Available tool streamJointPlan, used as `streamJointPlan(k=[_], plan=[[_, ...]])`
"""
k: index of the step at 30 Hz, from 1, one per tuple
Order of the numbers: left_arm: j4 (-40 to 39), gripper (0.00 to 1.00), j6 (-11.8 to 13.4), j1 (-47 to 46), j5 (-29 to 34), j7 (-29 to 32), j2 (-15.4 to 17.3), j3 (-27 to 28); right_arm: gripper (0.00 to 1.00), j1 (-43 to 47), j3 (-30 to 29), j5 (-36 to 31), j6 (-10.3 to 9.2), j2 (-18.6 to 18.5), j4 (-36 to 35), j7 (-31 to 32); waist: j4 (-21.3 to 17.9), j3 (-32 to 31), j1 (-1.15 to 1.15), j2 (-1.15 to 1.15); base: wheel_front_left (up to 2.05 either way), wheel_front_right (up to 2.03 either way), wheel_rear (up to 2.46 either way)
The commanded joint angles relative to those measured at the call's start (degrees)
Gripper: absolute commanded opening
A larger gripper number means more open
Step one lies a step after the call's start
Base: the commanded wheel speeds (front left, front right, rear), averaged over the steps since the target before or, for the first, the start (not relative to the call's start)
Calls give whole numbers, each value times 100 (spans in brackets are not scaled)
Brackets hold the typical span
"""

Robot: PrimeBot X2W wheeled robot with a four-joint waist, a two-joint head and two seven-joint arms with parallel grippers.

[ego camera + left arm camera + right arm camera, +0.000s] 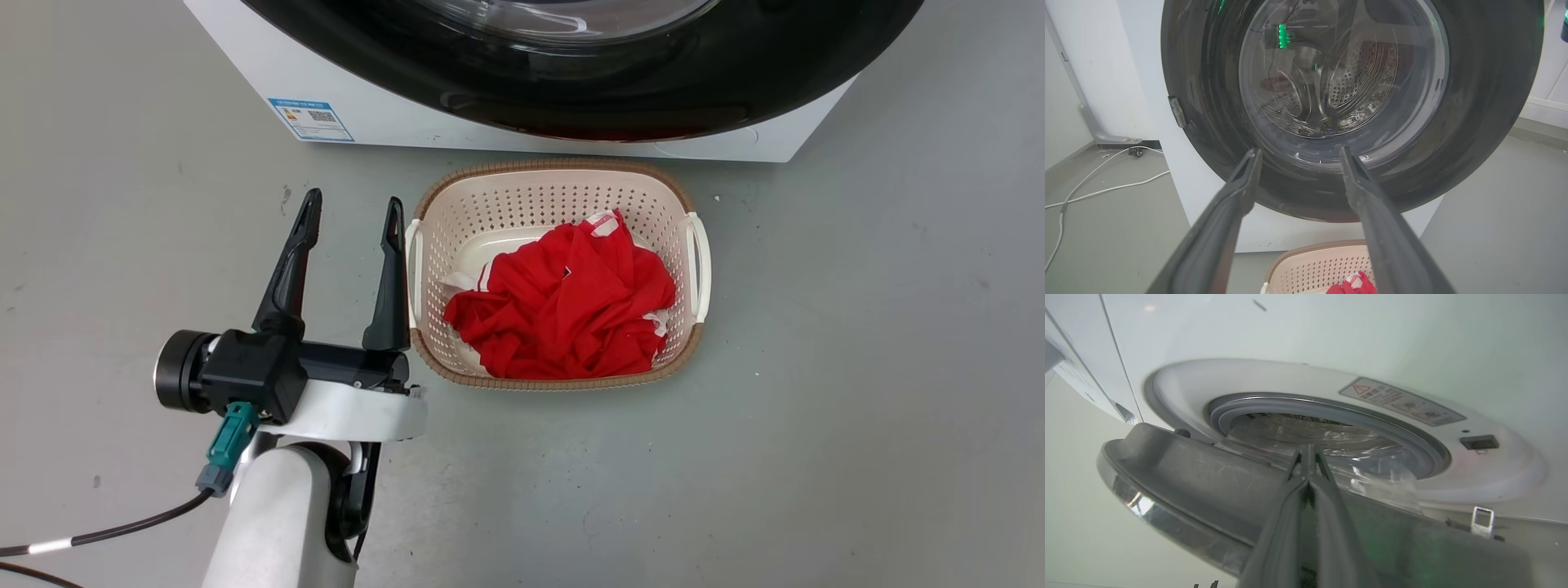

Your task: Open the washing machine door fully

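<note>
At top of head view: washing machine door (pixel 571 90), glossy black, across front of white washing machine (pixel 392 122). Via right wrist view: door ajar, gap to grey gasket (pixel 1331 408), latch hook (pixel 1482 520) exposed. Right gripper (pixel 1306 447) jaws pressed together, tips over door's inner face by glass bowl; contact not discernible. Left gripper (pixel 353 201) jaws wide, just beside basket (pixel 555 170) of red cloth (pixel 563 310).

floor (pixel 857 367): grey, smooth, scuffed | wall (pixel 1086 81): white | white cable (pixel 1106 190): lying on floor
</note>
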Motion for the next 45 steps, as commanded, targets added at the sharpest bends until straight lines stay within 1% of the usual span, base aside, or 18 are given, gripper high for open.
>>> streamJointPlan(k=[1, 4, 11, 22, 32, 33, 35, 45], plan=[[16, 100, 0, 5, -26, -16, -3, -17, 0, 163, -28, 91, 0, 129, -34, 86, 2, -11, 0, 0, 0, 0, 0], [23, 100, 13, 23, -34, -16, -3, -29, 0, 222, -75, 180, 0, 209, -95, 208, 2, -33, 0, 0, 0, 0, 0], [51, 100, 39, 67, -77, -16, -3, -59, 0, 367, -89, 257, 0, 217, -181, 450, 13, -119, 0, 0, 0, 0, 0], [131, 100, 89, 173, -129, -16, -3, -122, 0, 859, -33, 496, 0, 311, -533, 1271, 35, -434, 0, 0, 0, 0, 0], [220, 100, 59, 328, -22, -16, -3, -89, 0, 1735, 51, 667, 0, 412, -1189, 1636, 89, -930, 0, 0, 0, 0, 0], [257, 100, 28, 399, 32, -16, -3, -46, 0, 2042, 50, 742, 0, 474, -1401, 1690, 96, -1102, 0, 0, 0, 0, 0], [271, 100, 7, 464, 55, -16, -3, -25, 0, 2235, 43, 803, 0, 534, -1559, 1720, 94, -1203, 0, 0, 0, 0, 0], [277, 100, -17, 659, 106, -16, -3, 1, 0, 3034, 194, 910, 0, 780, -2286, 1857, 104, -1459, 0, 0, 0, 0, 0]])
